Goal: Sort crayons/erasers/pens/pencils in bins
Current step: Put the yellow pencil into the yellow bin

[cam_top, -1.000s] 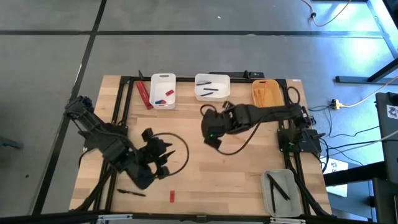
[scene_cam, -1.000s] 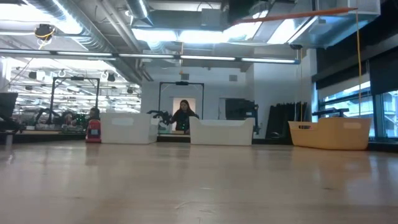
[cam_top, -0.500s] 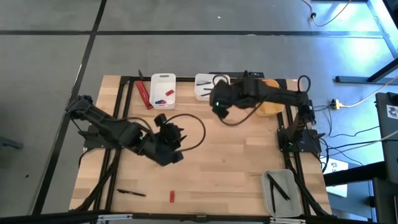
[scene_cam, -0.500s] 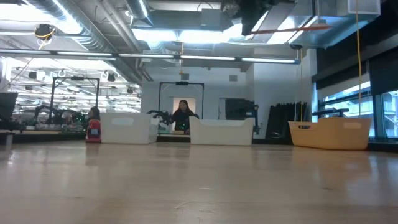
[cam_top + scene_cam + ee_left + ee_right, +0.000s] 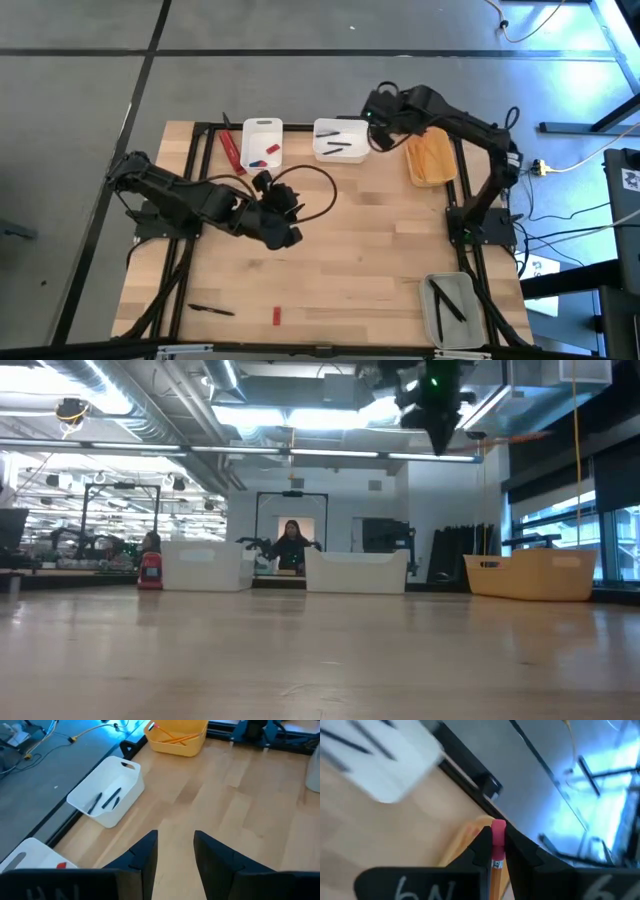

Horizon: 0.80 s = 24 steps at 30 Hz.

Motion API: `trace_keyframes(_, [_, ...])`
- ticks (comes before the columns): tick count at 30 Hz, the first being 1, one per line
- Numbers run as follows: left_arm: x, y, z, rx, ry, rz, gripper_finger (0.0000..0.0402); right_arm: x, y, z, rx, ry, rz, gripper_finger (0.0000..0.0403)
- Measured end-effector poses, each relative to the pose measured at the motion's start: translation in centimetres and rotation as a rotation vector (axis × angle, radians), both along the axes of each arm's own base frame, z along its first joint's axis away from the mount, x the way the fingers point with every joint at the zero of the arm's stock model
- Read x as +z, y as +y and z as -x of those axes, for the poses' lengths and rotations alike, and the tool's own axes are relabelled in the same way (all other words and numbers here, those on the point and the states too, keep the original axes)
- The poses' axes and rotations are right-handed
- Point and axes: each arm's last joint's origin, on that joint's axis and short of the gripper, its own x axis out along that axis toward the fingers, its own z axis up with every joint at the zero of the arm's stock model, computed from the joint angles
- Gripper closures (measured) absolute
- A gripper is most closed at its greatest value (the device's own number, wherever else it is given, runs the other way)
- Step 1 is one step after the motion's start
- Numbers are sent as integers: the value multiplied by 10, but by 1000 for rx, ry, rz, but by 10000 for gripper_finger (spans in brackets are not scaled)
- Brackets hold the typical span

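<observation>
Wooden planks make the table (image 5: 380,260), which fills the middle of the high view and stands on a grey floor. Nearest, at the lower edge of that view, a black pen (image 5: 211,311) lies at the lower left, a small red piece (image 5: 276,317) is just right of it, and the translucent grey bin (image 5: 455,309) with black pens inside sits at the lower right. In the centre left of the high view the left gripper (image 5: 283,222) hangs over bare wood; in its wrist view the two dark fingers (image 5: 145,860) stand apart and nothing is between them. Farther, along the upper edge of the table, stand from left to right the narrow white bin (image 5: 262,146) with a red and a blue piece, the wider white bin (image 5: 341,140) with black pens, and the yellow-orange bin (image 5: 430,158) with pencils. The right gripper (image 5: 381,118) is at the upper centre, between the wider white bin and the yellow-orange bin. In its wrist view the fingers pinch a pencil (image 5: 498,851) with a pink end, and the yellow-orange bin shows just behind. In the low view a person (image 5: 290,547) is far behind in the room.
</observation>
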Motion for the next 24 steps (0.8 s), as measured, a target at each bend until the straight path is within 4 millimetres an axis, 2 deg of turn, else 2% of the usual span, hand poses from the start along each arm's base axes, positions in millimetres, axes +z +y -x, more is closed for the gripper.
trace_keyframes(4, [0, 9, -3, -13, 33, -37, 282, -19, -24, 20, -74, -7, -2, 361])
trace_keyframes(12, [1, 27, -11, -33, 38, 6, 282, -55, -62, 36, -48, -131, 40, 361])
trace_keyframes(17, [1, 33, -13, -28, 42, 24, 282, -79, -73, 50, -70, -135, 81, 361])
trace_keyframes(24, [1, 38, -14, -11, 43, 24, 282, -116, -78, 73, -129, -175, 126, 361])
